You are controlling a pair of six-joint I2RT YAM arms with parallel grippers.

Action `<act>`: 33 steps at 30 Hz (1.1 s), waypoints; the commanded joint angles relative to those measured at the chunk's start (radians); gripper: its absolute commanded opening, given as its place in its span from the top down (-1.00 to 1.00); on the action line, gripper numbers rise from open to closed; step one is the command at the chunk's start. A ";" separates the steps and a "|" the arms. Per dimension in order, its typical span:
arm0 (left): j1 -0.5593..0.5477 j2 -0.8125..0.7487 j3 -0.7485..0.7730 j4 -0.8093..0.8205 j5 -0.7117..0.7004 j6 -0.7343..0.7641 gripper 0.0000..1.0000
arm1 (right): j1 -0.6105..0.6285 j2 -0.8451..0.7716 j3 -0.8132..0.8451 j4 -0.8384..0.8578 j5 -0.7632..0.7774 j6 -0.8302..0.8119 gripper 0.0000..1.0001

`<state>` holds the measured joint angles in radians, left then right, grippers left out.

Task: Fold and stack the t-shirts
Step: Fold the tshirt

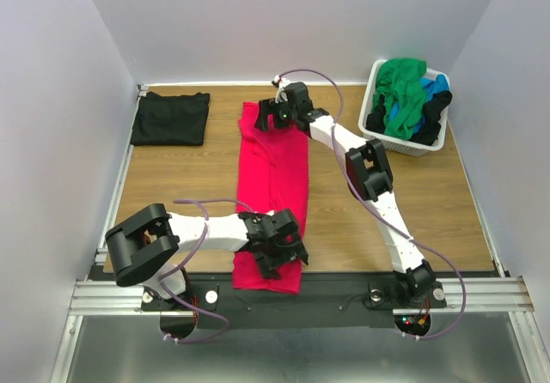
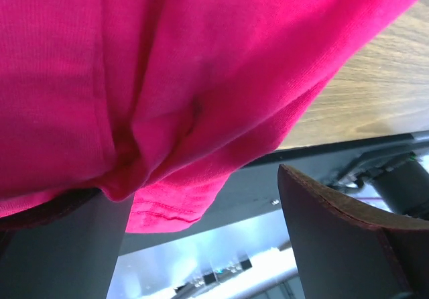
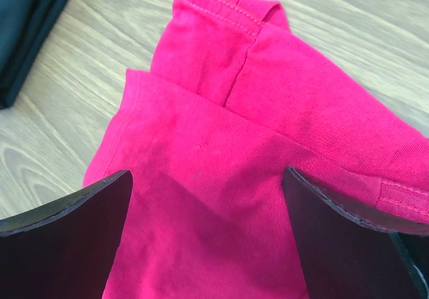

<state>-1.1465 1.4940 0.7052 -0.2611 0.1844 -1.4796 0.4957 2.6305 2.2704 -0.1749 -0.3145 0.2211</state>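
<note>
Pinkish-red cloth fills most of what I see. The pinkish-red t-shirt (image 1: 275, 168) lies as a long narrow strip down the middle of the table (image 1: 189, 185), and its near end hangs over the table's near edge.

My left tool (image 1: 279, 244) sits at that near end with its jaws set wide apart. In the left wrist view a bunched fold of the shirt rests against one finger (image 2: 60, 252). The other finger (image 2: 335, 245) stands clear of the cloth, so nothing is clamped between them.

My right tool (image 1: 277, 115) is at the far end of the strip, also spread wide. Its fingers (image 3: 67, 218) straddle the shirt's stitched hem and a folded-over flap without closing on either.

A black t-shirt (image 1: 170, 118), folded flat, lies at the far left corner of the table, well apart from the red one. Its edge shows in the corner of the right wrist view.

At the far right stands a white basket (image 1: 414, 148). It holds a green t-shirt (image 1: 402, 91), a blue t-shirt (image 1: 439, 84) and black cloth (image 1: 434, 108), all heaped together.
</note>
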 commanded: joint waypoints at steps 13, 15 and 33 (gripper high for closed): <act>-0.048 -0.149 0.361 -0.441 -0.371 0.139 -0.97 | 0.023 -0.116 0.038 -0.113 0.035 0.008 -1.00; -0.048 -0.193 0.393 -0.588 -0.460 0.101 -0.97 | 0.023 -0.234 -0.006 -0.113 0.074 -0.005 -1.00; 0.442 -0.609 0.065 -0.462 -0.498 0.311 -0.97 | 0.305 -0.997 -1.026 -0.109 0.580 0.219 -1.00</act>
<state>-0.7647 0.9089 0.8085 -0.7898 -0.2955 -1.2476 0.6895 1.5936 1.3346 -0.2504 0.0982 0.3370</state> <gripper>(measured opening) 0.985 0.998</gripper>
